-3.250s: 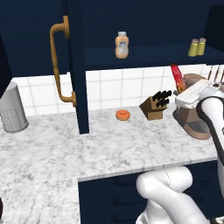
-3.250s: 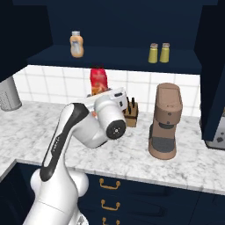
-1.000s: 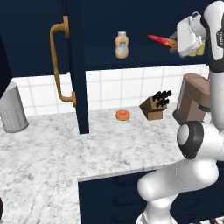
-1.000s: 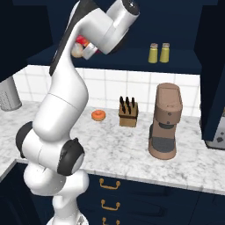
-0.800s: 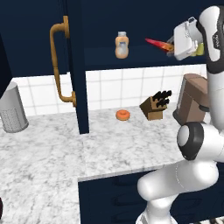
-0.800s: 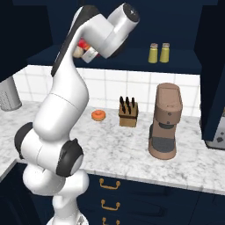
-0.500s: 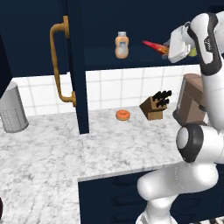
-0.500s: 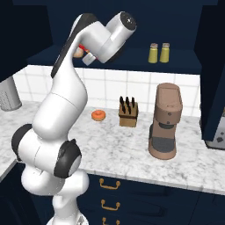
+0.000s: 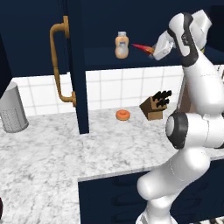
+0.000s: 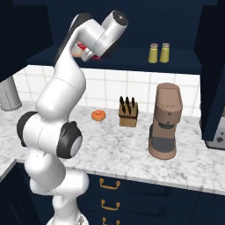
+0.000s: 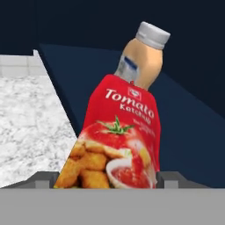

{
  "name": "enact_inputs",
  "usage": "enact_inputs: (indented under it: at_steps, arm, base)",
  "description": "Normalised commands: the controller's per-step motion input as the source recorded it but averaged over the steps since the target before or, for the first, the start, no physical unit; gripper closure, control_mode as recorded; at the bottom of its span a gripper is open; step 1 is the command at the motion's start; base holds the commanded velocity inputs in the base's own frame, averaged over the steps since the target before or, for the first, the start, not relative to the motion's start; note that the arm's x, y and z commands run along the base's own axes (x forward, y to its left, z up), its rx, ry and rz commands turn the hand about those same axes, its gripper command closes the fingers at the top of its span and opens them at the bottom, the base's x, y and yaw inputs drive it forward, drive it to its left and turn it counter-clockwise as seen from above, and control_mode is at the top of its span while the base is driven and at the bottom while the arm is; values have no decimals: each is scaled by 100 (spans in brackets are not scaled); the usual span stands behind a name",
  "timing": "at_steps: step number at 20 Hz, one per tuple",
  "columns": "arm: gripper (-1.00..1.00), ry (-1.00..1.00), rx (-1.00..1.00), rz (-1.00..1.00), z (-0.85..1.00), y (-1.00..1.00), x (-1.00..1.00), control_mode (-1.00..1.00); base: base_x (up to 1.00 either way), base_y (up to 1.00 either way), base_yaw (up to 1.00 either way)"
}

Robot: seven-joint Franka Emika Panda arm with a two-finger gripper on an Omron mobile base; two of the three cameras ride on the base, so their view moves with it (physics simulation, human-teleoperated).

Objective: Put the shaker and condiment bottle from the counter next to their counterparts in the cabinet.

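Since the previous frames, the slim red squeeze condiment bottle (image 9: 141, 47) has been carried leftward along the shelf of the dark navy wall cabinet (image 9: 175, 54) and is now held with its tip just beside the plump pale orange bottle with a light cap (image 9: 122, 45). The two-finger gripper (image 11: 107, 176) is seen clamped on the red bottle's body (image 11: 117, 140), jaws spread wide by its width, with the orange counterpart (image 11: 143, 59) directly ahead in the hand view. The bottle is held lying nearly level, not upright, and is not yet set down. Two small olive-yellow cylindrical shakers with grey caps (image 10: 158, 53) are seen standing together further right on the same shelf, so the shaker half appears done. For this step to be done well, the red bottle should be tipped upright and lowered until its base is borne by the shelf, close to the orange bottle but without knocking it; only then should the grip be released and the hand drawn straight back. The white-grey marbled stone counter (image 9: 52, 148) lies well below.
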Motion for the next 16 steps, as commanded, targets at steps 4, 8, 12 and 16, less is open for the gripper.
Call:
enact_inputs:
  at_steps: [4,8,12,16]
  arm:
    - [100,3,1,0,0,-1,36,-100]
    - [100,-4,0,0,-1,-2,16,-100]
    - [100,-9,0,0,-4,0,19,-100]
    - [100,-9,0,0,-15,0,40,-100]
  base:
    - [0,0,0]
    - [0,0,0]
    - [0,0,0]
    - [0,0,0]
